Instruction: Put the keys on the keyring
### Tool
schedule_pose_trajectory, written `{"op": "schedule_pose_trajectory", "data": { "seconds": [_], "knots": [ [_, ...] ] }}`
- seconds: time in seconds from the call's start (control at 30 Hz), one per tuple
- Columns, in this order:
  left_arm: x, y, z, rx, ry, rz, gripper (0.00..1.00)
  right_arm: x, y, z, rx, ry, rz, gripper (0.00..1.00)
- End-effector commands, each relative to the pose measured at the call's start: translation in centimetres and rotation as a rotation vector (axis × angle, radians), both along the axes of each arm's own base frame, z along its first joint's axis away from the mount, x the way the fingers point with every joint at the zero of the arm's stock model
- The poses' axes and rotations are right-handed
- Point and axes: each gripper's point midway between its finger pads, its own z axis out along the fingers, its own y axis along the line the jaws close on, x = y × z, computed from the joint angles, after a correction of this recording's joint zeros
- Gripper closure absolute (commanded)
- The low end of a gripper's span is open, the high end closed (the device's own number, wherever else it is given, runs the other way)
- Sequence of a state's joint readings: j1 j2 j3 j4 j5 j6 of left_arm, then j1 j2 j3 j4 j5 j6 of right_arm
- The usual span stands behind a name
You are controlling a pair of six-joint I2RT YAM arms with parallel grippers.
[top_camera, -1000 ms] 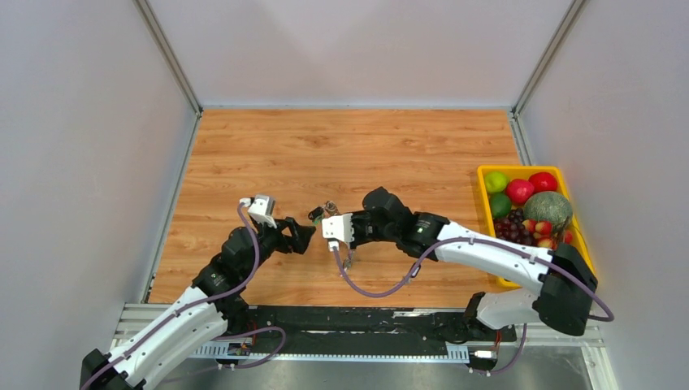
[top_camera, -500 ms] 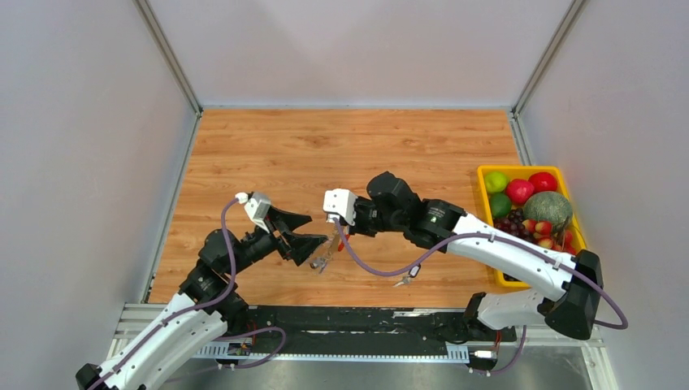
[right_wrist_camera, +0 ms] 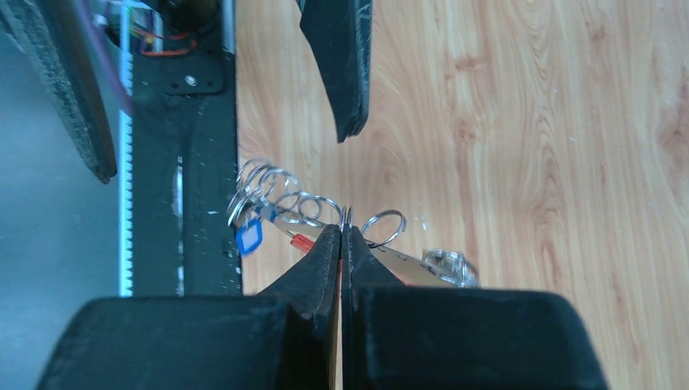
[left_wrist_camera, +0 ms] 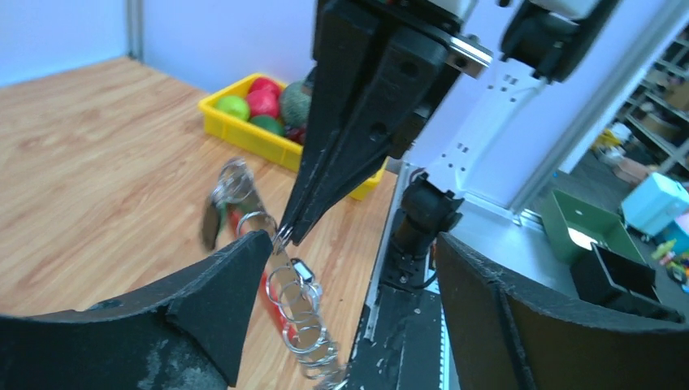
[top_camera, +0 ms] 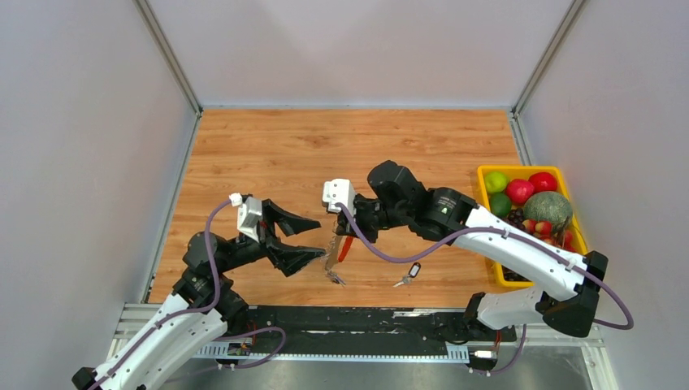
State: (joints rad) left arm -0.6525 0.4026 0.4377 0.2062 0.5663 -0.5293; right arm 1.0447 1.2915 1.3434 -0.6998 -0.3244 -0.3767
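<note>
My right gripper (top_camera: 345, 234) (right_wrist_camera: 341, 234) is shut on one silver ring of the keyring (top_camera: 335, 264), which hangs above the table. Its coiled chain of rings (left_wrist_camera: 296, 313) (right_wrist_camera: 280, 199) dangles down, with the red loop (top_camera: 346, 249) (left_wrist_camera: 272, 296) beside it. My left gripper (top_camera: 318, 237) (left_wrist_camera: 351, 244) is open, just left of the chain, one fingertip (left_wrist_camera: 244, 260) almost against the pinched ring. One small key lies on the wood to the right. A blue tag (right_wrist_camera: 249, 238) shows by the chain's end; I cannot tell if it hangs on it.
A yellow tray (top_camera: 486, 172) (left_wrist_camera: 244, 134) of fruit stands at the table's right edge. The black base rail (top_camera: 366, 321) (right_wrist_camera: 183, 162) runs along the near edge, close under the hanging chain.
The right gripper has risen, so the chain hangs lower and freer. The left gripper has moved nearer and in toward the chain, its jaws a little narrower.
</note>
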Motion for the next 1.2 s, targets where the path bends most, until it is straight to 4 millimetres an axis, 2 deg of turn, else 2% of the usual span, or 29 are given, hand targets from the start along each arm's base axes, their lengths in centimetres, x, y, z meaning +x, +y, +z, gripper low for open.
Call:
{"op": "schedule_pose_trajectory", "data": {
  "seconds": [0.0,0.1,0.27,0.37,0.57,0.77,1.17],
  "knots": [
    [-3.2,0.0,3.0,-0.078,-0.149,-0.146,0.19,-2.9,0.3,3.9,0.093,0.103,0.069,1.00],
    [-3.9,-0.2,3.3,-0.085,-0.165,-0.191,0.29,-3.8,0.1,4.4,0.090,0.138,0.089,1.00],
    [-4.0,-0.3,3.3,-0.082,-0.169,-0.206,0.39,-5.0,0.1,5.8,0.121,0.161,0.127,1.00],
    [-4.2,-0.4,3.1,-0.078,-0.166,-0.224,0.51,-5.5,0.1,6.9,0.146,0.167,0.144,1.00],
    [-4.3,-0.7,2.7,-0.074,-0.147,-0.247,0.60,-5.9,0.4,8.1,0.173,0.162,0.155,1.00],
    [-4.3,-0.9,2.5,-0.073,-0.135,-0.267,0.62,-5.6,0.9,8.4,0.174,0.157,0.148,1.00],
    [-3.6,-0.9,2.3,-0.069,-0.137,-0.225,0.60,-6.7,1.2,8.7,0.178,0.168,0.183,1.00]
  ]
}}
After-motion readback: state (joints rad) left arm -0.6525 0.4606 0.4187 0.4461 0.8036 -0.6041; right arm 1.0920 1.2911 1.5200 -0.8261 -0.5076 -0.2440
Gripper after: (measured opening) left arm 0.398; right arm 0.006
